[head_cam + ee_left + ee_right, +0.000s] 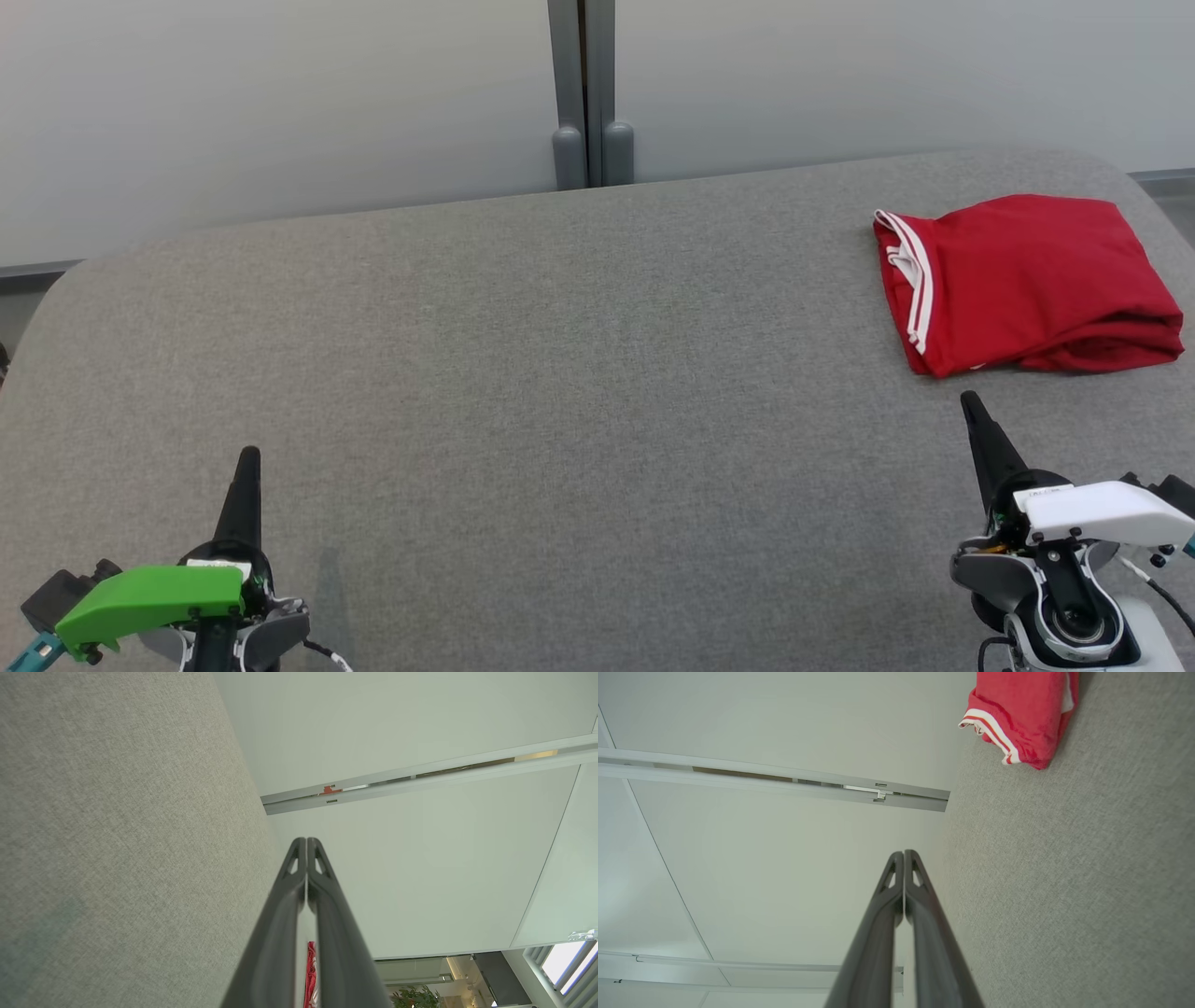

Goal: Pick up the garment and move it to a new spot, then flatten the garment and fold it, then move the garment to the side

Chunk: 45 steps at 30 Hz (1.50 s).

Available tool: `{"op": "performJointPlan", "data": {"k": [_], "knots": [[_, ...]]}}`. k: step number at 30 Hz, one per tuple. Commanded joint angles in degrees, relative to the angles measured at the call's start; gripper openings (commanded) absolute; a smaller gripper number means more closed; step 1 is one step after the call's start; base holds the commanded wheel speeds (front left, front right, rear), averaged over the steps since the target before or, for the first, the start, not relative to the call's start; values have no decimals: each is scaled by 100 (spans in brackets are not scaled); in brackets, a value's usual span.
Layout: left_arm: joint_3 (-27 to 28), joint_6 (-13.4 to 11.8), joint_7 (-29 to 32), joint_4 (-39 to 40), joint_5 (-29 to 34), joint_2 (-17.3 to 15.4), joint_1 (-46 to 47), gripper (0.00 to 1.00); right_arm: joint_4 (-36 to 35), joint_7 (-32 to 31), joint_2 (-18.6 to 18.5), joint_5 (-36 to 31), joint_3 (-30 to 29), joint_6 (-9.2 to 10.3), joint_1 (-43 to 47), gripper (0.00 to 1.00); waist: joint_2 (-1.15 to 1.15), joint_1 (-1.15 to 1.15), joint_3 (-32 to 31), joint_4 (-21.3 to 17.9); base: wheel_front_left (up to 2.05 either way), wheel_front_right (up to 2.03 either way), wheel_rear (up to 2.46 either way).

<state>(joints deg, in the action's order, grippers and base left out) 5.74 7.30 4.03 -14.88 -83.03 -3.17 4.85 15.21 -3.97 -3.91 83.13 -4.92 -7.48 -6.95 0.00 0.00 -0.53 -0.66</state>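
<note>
Low at the left, closest to the lens, the left gripper [248, 455] sits over the near part of the grey tabletop [560, 392], with a green cover [154, 597] on its wrist. Its two dark fingers are pressed together into a single point, closed and empty. In the left wrist view they meet at their tips, with the woven grey surface on one side and the pale wall [280, 112] on the other. A thin sliver of red cloth shows in the slit lower down between them, far beyond.

Across the middle the tabletop runs flat to a far edge with rounded corners. A grey post [588, 93] stands behind that edge, splitting the wall into two panels.

At the lower right the right gripper [969, 399] carries a white cover [1106, 511] on its wrist. Its fingers are closed tip to tip and empty, and they lean up and a little left.

Just beyond them, but apart, lies the garment [1027, 280]. It is red with white stripes along its left edge, folded into a rough rectangle. It rests on the far right part of the tabletop, close to the right edge. In the right wrist view its striped hem lies on the grey surface, ahead of the fingertips and clear of them.
</note>
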Motion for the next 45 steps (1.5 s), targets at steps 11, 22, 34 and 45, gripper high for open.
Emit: {"op": "performJointPlan", "data": {"k": [11,22,34,45], "knots": [[66,30,139,70,-510,10,155,0,-97,-155,55,496,-100,-3,73,0,0,0,33,31,0,0,0],[91,33,248,90,-902,29,177,0,-136,-263,102,880,-168,-2,95,0,0,0,64,60,0,0,0],[94,33,273,91,-946,30,168,0,-139,-278,106,943,-177,-2,100,0,0,0,70,66,0,0,0],[92,33,273,91,-946,30,168,0,-139,-277,106,944,-177,-2,99,0,0,0,70,66,0,0,0]]}}
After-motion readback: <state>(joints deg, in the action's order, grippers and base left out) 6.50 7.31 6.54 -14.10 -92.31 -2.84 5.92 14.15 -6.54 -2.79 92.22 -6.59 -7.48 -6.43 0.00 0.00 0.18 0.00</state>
